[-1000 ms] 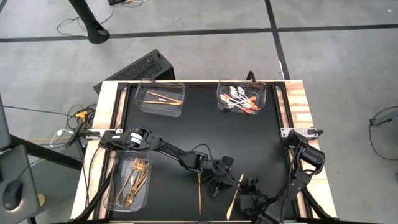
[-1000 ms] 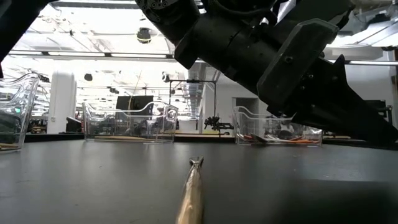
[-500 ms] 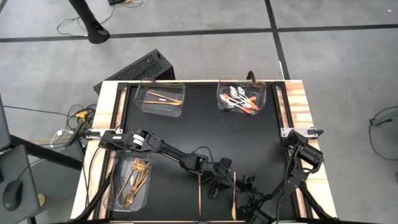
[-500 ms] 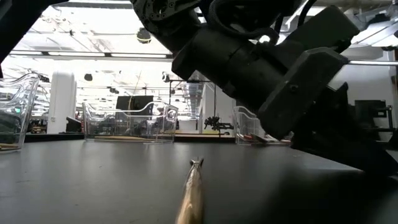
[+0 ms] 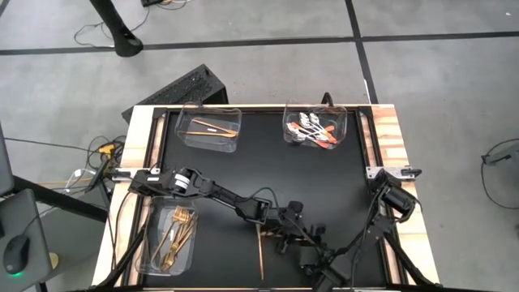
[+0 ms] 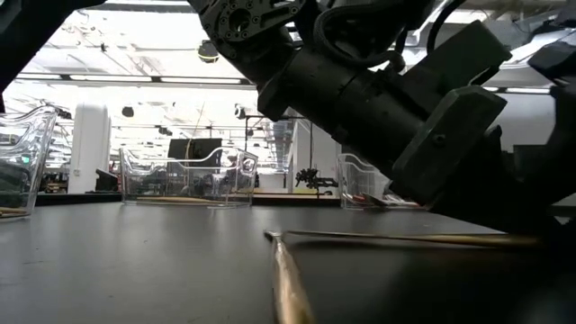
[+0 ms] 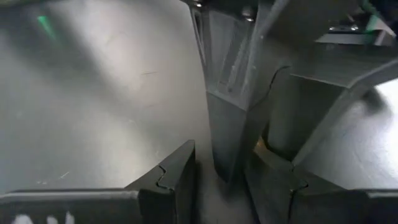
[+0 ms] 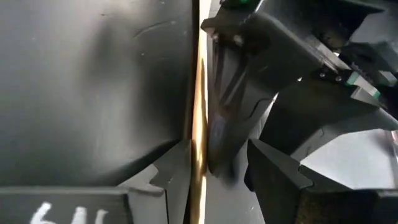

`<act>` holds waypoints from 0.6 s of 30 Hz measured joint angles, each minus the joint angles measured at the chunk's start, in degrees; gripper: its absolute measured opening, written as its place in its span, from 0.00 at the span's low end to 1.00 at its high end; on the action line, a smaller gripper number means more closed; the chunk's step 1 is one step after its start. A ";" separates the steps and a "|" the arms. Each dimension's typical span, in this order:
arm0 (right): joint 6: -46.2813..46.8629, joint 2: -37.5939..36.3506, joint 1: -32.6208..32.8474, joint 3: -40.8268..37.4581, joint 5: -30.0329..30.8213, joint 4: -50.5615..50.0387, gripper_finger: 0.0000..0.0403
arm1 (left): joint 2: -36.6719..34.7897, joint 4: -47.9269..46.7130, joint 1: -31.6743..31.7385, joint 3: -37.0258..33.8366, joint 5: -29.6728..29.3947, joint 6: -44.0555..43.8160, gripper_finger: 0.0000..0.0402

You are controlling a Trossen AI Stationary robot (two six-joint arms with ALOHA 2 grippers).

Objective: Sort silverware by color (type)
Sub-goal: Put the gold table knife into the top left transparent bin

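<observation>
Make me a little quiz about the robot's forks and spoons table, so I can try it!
1. True or false: the spoons lie inside a clear tray.
2. How many clear trays are there in all? A) two B) three C) five
3. Fill in: the tray beside the left arm holds gold ____.

Key: 1 true. 2 B. 3 forks.

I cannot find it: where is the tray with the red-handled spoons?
In the high view, the spoon tray sits at the table's far right corner, right of the knife tray.
</observation>
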 joint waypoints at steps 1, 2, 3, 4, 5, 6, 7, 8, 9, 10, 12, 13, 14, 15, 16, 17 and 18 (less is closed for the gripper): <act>0.00 0.00 -0.34 0.00 0.01 -0.01 0.45 | -0.01 -0.21 0.01 0.00 -0.04 0.00 0.31; -0.02 0.00 -0.68 0.00 0.00 -0.03 0.45 | -0.02 -0.34 0.05 0.00 -0.05 0.00 0.31; 0.00 0.00 -0.92 0.00 -0.07 -0.07 0.45 | -0.02 -0.41 0.07 0.00 -0.06 0.00 0.31; 0.04 0.00 -1.08 0.00 -0.26 -0.14 0.45 | -0.02 -0.57 0.09 0.00 -0.06 0.00 0.31; 0.20 0.00 -1.16 0.00 -0.53 -0.22 0.45 | -0.07 -0.80 0.09 0.00 -0.09 0.00 0.31; 0.22 0.00 -1.22 0.00 -0.81 -0.27 0.45 | -0.10 -1.14 0.09 0.00 -0.37 0.02 0.31; 0.24 0.00 -1.24 0.00 -1.22 -0.38 0.45 | -0.17 -1.64 0.07 0.00 -1.02 0.00 0.31; 0.40 0.00 -1.24 0.00 -1.55 -0.47 0.45 | -0.33 -2.32 0.00 0.01 -2.14 -0.09 0.31; 0.73 0.00 -1.23 0.00 -1.91 -0.57 0.45 | -0.76 -3.34 -0.12 0.02 -3.49 -0.40 0.31; 1.50 0.00 -1.21 -0.01 -2.33 -0.74 0.45 | -1.12 -4.56 -0.20 0.02 -4.55 -0.51 0.31; 3.07 0.00 -1.11 -0.03 -2.79 -0.90 0.45 | -1.92 -6.54 -0.22 0.02 -5.38 -0.59 0.31; 3.39 0.02 -1.11 -0.07 -2.96 -0.85 0.45 | -2.35 -7.70 -0.22 -0.02 -5.67 -0.66 0.31; 3.45 0.02 -1.09 -0.07 -3.17 -0.80 0.45 | -2.94 -8.60 -0.26 -0.05 -5.83 -0.64 0.31; 3.47 0.02 -1.06 -0.07 -3.33 -0.77 0.45 | -3.63 -9.44 -0.30 -0.07 -5.79 -0.61 0.31; 3.48 0.02 -1.06 -0.07 -3.45 -0.71 0.45 | -4.35 -10.17 -0.33 -0.07 -5.66 -0.61 0.31; 3.50 0.02 -1.06 -0.07 -3.62 -0.68 0.45 | -5.24 -11.00 -0.35 -0.07 -5.68 -0.61 0.31; 3.65 0.02 -1.09 -0.07 -3.77 -0.69 0.45 | -6.02 -12.28 -0.35 -0.07 -5.74 -0.65 0.31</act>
